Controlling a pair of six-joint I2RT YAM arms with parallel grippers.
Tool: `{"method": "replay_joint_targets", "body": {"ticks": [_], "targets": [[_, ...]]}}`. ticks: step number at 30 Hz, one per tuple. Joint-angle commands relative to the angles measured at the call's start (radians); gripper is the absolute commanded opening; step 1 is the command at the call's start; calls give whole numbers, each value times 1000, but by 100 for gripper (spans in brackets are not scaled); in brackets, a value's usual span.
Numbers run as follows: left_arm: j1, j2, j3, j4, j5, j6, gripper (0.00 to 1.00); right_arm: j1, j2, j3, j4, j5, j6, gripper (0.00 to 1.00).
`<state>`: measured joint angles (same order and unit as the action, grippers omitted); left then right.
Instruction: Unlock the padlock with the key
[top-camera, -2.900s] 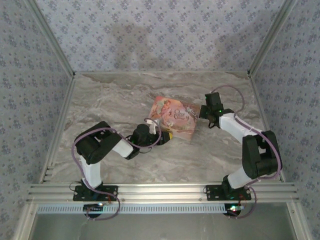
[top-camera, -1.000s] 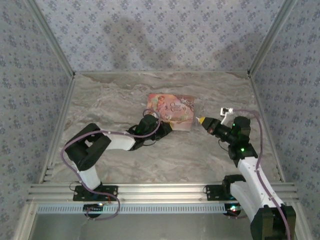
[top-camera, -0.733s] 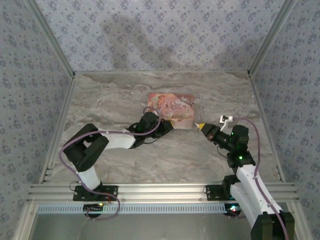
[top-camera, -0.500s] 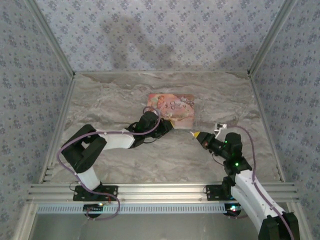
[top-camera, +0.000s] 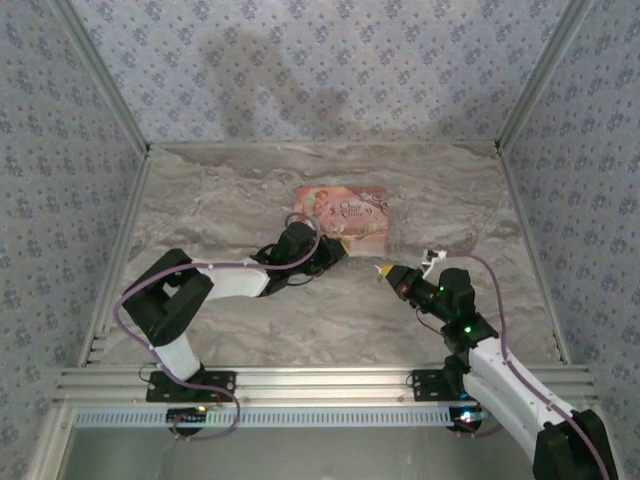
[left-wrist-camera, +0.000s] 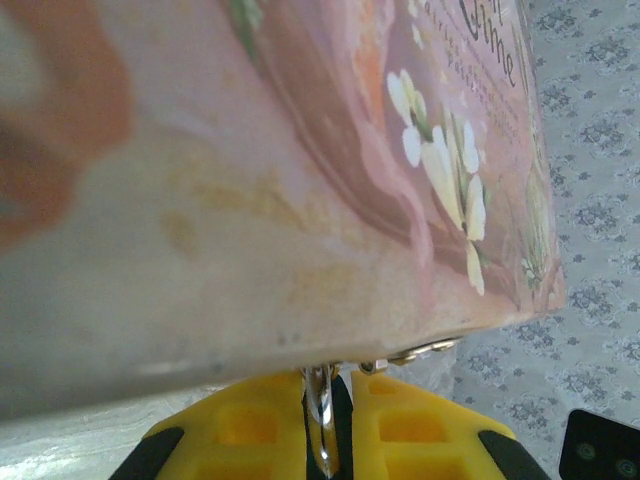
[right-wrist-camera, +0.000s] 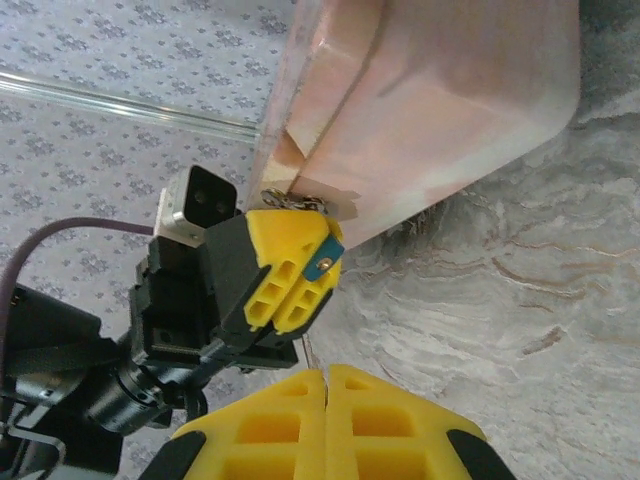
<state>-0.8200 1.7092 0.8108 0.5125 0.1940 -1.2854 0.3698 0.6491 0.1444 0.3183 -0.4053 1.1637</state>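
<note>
From above, the left gripper (top-camera: 337, 250) touches the flat pink picture box's (top-camera: 345, 212) near edge. The right gripper (top-camera: 384, 270) sits just beside it.

Left wrist: yellow fingers (left-wrist-camera: 240, 440) squeeze a thin silvery metal bit (left-wrist-camera: 320, 415) under the box.

Right wrist: the left gripper pinches the tiny blue-teal padlock (right-wrist-camera: 326, 262). The right fingers (right-wrist-camera: 390, 405) are pressed together.

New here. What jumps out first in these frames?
The pink illustrated box sits mid-table. The left end effector is at its near edge, yellow fingers shut on a teal padlock. The right end effector, shut on a thin pale key, points at it from the right.
</note>
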Motion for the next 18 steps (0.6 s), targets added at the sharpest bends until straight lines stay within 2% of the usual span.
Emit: {"method": "replay_joint_targets", "body": {"ticks": [1, 10, 18], "targets": [[-1, -29, 11, 87, 27, -29, 8, 15, -3, 70, 6, 32, 40, 0], [-1, -14, -2, 132, 34, -49, 8, 44, 63, 184, -54, 42, 45, 0], [-1, -14, -5, 151, 34, -46, 8, 89, 287, 129, 169, 38, 79, 0]]}}
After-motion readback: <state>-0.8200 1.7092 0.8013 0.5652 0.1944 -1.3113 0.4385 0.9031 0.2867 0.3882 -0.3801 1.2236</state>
